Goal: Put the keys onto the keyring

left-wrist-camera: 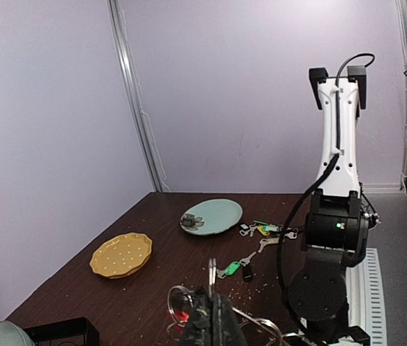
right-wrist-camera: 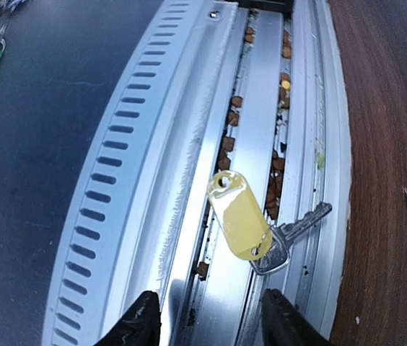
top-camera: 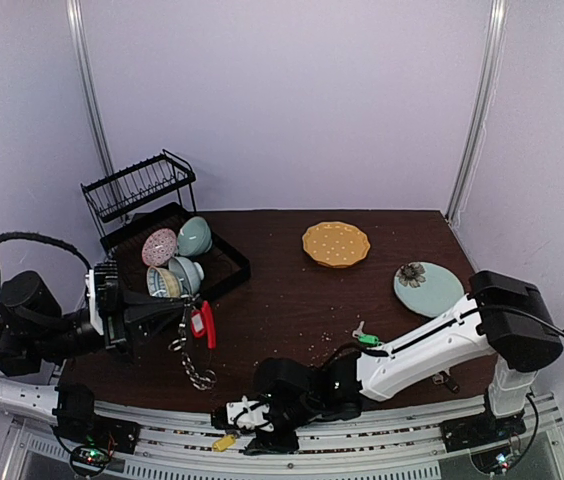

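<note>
My left gripper (top-camera: pixel 177 318) is shut on the keyring (top-camera: pixel 200 328), which hangs at the table's left with its red part and a chain of silver loops dangling below. In the left wrist view the fingers (left-wrist-camera: pixel 214 324) pinch a thin metal loop, with red plastic (left-wrist-camera: pixel 182 315) just beside them. My right gripper (right-wrist-camera: pixel 211 328) stands open over the aluminium rail (right-wrist-camera: pixel 189 144) at the table's near edge. A yellow-tagged key (right-wrist-camera: pixel 241 215) lies on that rail just ahead of its fingertips, untouched. More keys lie on the table: a green-tagged key (left-wrist-camera: pixel 232 269), a black-tagged key (left-wrist-camera: pixel 247 272) and a small cluster (left-wrist-camera: pixel 265 229).
A black dish rack (top-camera: pixel 152 215) with bowls stands at the back left. A round yellow dotted plate (top-camera: pixel 335 243) and a teal flowered plate (top-camera: pixel 427 288) sit toward the back right. The right arm (top-camera: pixel 432 340) stretches low across the front. Brown crumbs (right-wrist-camera: pixel 276 180) fill the rail's groove.
</note>
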